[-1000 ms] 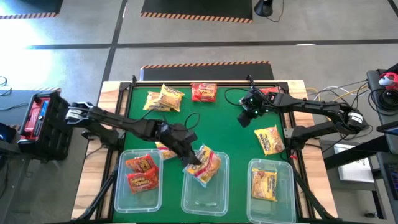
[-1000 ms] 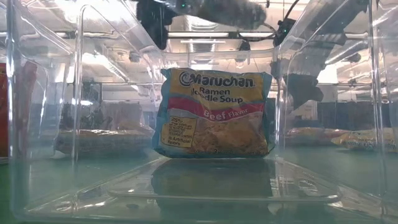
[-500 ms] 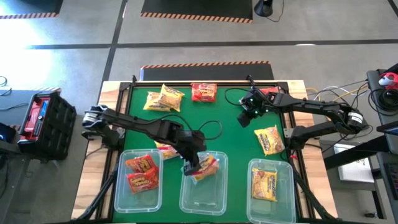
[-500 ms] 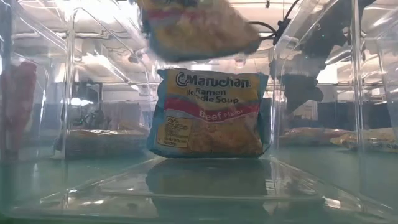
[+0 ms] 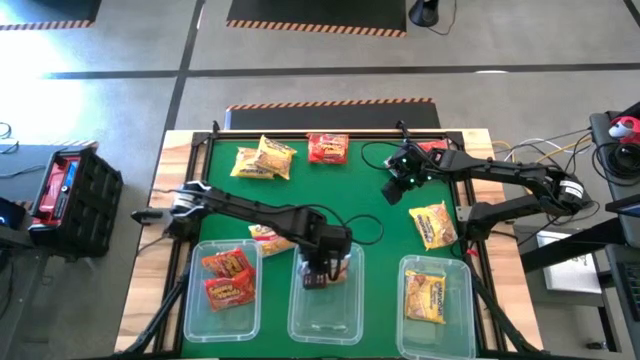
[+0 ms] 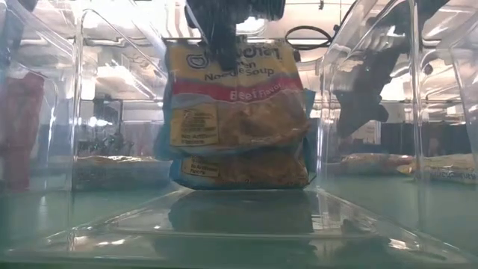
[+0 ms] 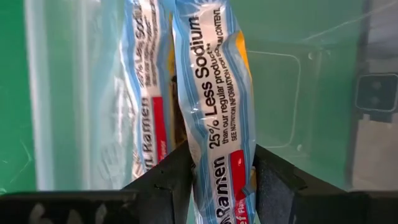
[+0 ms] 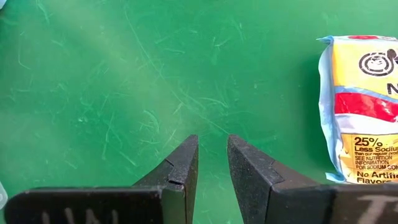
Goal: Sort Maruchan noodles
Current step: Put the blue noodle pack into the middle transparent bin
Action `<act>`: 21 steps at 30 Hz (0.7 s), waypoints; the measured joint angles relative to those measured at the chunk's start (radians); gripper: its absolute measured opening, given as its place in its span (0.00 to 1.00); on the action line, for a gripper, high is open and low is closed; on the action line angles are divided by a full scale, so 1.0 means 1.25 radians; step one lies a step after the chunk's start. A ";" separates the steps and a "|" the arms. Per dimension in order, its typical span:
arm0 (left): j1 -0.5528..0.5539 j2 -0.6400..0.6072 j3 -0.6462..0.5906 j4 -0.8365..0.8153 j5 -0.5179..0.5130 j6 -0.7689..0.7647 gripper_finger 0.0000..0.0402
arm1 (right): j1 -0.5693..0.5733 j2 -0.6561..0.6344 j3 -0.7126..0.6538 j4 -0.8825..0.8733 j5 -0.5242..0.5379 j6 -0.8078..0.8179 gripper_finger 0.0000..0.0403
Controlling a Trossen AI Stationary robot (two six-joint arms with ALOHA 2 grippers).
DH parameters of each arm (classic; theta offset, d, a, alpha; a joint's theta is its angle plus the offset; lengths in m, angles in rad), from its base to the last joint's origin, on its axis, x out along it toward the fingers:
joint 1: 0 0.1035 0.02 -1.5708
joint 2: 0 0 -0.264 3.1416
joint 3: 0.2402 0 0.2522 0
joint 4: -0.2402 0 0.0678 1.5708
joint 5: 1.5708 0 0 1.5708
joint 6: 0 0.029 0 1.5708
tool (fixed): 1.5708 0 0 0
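From above, three clear tubs were seen along the green table's (image 5: 340, 205) near edge. The left tub (image 5: 190, 300), at 7 o'clock, held two red packets (image 5: 227, 277). The right tub (image 5: 404, 300), at 5 o'clock, held one yellow packet (image 5: 425, 298). The middle tub (image 5: 295, 318), at 6 o'clock, had the left gripper (image 5: 325, 272) over it.

Five packets were counted loose:
- two yellow (image 5: 265, 158) at 11 o'clock
- one red (image 5: 328, 148) at 12
- one yellow (image 5: 432, 224) at 4
- one pinkish (image 5: 268, 238) at 8

A sixth, red, at 1 o'clock was mostly hidden. Sorting was judged to be about half done.

At table level, a beef packet (image 6: 235, 93) was seen hanging just above another packet (image 6: 239, 170) standing in the middle tub.

In the left wrist view, the held packet (image 7: 214, 93) was seen clenched edge-on between the fingers (image 7: 168, 177).

In the right wrist view, the right gripper (image 8: 212, 155) was seen almost closed on nothing, over bare table at 2 o'clock.
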 joint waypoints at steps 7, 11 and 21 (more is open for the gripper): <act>-0.002 0.003 -0.002 0.008 -0.019 -0.021 0.32 | 0.000 0.000 0.000 0.000 0.000 0.000 0.19; -0.006 0.003 -0.004 0.011 -0.046 -0.024 0.38 | 0.000 0.000 0.000 0.000 0.000 0.000 0.19; -0.010 0.003 0.028 -0.002 -0.078 -0.024 0.49 | 0.000 0.000 0.000 0.000 0.000 0.000 0.19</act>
